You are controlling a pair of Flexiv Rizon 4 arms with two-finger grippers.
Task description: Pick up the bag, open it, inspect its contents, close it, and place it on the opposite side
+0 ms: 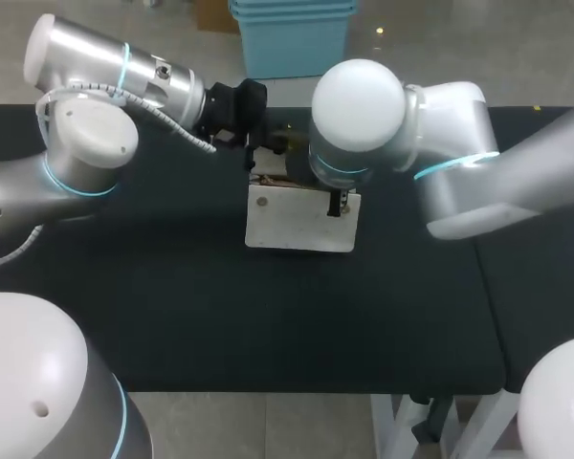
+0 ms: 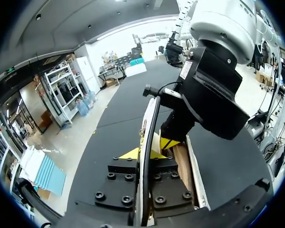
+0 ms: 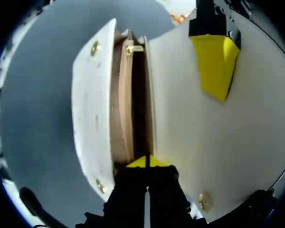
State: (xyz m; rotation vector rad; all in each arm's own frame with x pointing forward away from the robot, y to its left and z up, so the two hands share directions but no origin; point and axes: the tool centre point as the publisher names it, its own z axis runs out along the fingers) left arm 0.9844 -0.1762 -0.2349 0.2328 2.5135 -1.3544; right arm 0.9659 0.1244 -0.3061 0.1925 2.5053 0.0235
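A white bag (image 1: 301,222) lies in the middle of the black table, its mouth on the far side showing a tan lining (image 1: 273,178). In the right wrist view the bag (image 3: 90,109) gapes, with the tan inside (image 3: 126,99) between two white walls. My left gripper (image 2: 140,154) is shut on the bag's black-edged flap (image 2: 152,123), which runs between its yellow tips. My right gripper (image 3: 146,162) is shut at the rim of the mouth, on the edge of the white wall (image 3: 190,137). The left gripper's yellow fingertip (image 3: 213,61) rests against that wall.
Both arms crowd over the bag: the left gripper (image 1: 252,143) at its far left corner, the right wrist (image 1: 356,115) above its far right. A gap between two tabletops (image 1: 488,287) runs at the right. A blue bin (image 1: 292,38) stands beyond the far edge.
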